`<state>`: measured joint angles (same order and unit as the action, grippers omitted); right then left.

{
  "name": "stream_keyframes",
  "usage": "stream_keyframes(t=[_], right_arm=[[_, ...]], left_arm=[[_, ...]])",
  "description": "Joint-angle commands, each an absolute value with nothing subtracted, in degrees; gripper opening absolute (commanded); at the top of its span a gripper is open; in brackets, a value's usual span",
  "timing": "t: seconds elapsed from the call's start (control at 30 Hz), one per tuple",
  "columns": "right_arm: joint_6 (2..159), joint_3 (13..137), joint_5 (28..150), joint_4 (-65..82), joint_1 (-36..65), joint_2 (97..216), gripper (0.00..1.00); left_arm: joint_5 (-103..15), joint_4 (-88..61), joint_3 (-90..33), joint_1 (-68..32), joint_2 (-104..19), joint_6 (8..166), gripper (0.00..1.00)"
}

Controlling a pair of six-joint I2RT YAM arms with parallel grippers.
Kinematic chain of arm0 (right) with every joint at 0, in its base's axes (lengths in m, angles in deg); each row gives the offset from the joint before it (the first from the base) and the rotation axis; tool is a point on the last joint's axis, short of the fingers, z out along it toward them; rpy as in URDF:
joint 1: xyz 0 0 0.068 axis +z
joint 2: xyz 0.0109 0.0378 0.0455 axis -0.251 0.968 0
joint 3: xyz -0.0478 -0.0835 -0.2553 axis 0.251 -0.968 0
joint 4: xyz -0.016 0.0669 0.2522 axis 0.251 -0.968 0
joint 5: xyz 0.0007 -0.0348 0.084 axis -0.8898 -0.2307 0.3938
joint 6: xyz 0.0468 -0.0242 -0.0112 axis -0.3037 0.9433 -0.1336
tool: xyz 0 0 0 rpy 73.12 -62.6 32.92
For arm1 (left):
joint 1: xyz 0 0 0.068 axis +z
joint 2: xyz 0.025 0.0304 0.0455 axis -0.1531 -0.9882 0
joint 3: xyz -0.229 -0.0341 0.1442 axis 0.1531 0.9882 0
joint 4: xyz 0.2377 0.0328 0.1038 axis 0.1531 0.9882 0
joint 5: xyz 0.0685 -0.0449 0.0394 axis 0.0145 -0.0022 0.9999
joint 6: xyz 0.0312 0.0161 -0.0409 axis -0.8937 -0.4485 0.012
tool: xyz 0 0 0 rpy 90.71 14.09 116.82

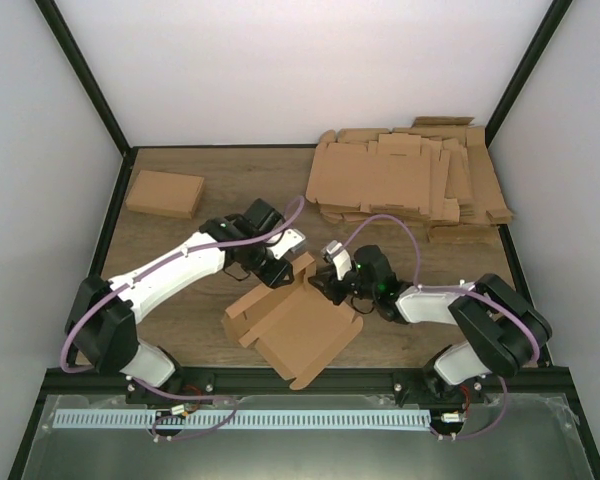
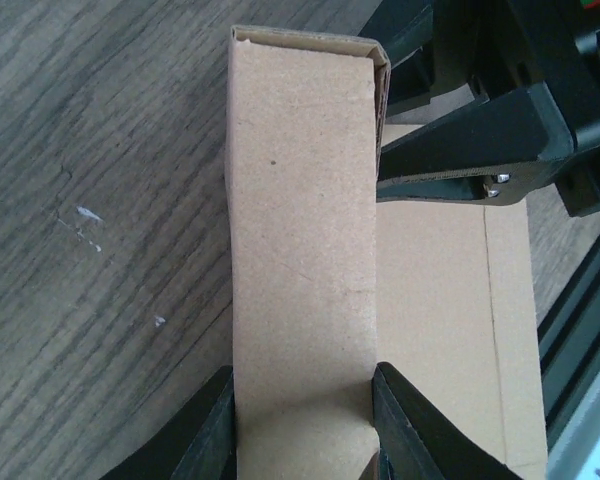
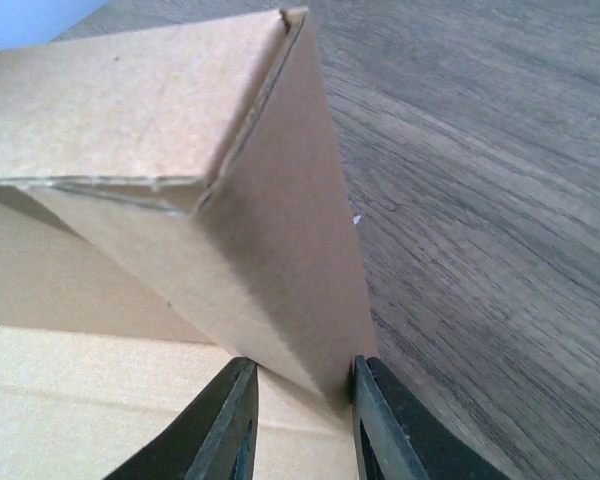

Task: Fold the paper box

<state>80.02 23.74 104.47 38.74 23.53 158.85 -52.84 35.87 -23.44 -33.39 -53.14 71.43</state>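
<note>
Paper box (image 1: 300, 335) sits half-formed on the table (image 1: 250, 180), close to the front edge between the two arms, with its base flat and one end wall raised. Left gripper (image 2: 305, 405) is clamped across that raised wall strip. Right gripper (image 3: 300, 405) is at the adjoining upright flap by the corner, jaws still part open. Risks: opposing pulls could buckle or tear the corner crease. A release before the tabs lock would probably let the wall spring open. The base may skid on the wood.
</note>
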Motion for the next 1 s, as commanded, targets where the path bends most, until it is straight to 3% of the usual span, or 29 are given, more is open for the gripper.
stream_keyframes(t=[0.0, 0.13, 0.33, 0.5, 0.8, 0.97], right_arm=[[82.4, 26.5, 103.2, 47.1, 25.5, 158.9, 0.28], [82.4, 27.6, 102.5, 47.4, 25.5, 160.8, 0.25], [82.3, 27.8, 100.6, 48.1, 25.8, 161.4, 0.13], [83.7, 28.4, 86.0, 45.4, 31.2, 161.8, 0.01], [76.0, 32.6, 65.0, 39.4, 34.2, 165.3, 0.01], [78.0, 31.8, 68.2, 40.9, 34.5, 165.5, 0.05]], left_arm=[[-68.9, 34.0, -25.2, -33.5, -52.7, 70.7, 0.34], [-70.6, 34.5, -24.9, -33.4, -52.8, 69.9, 0.33], [-68.4, 34.6, -24.5, -33.2, -53.2, 70.4, 0.33], [-66.0, 33.6, -25.0, -32.5, -53.2, 73.6, 0.34], [-64.8, 31.5, -24.2, -32.3, -52.7, 77.5, 0.34], [-63.7, 31.3, -23.9, -32.4, -52.1, 77.4, 0.51]])
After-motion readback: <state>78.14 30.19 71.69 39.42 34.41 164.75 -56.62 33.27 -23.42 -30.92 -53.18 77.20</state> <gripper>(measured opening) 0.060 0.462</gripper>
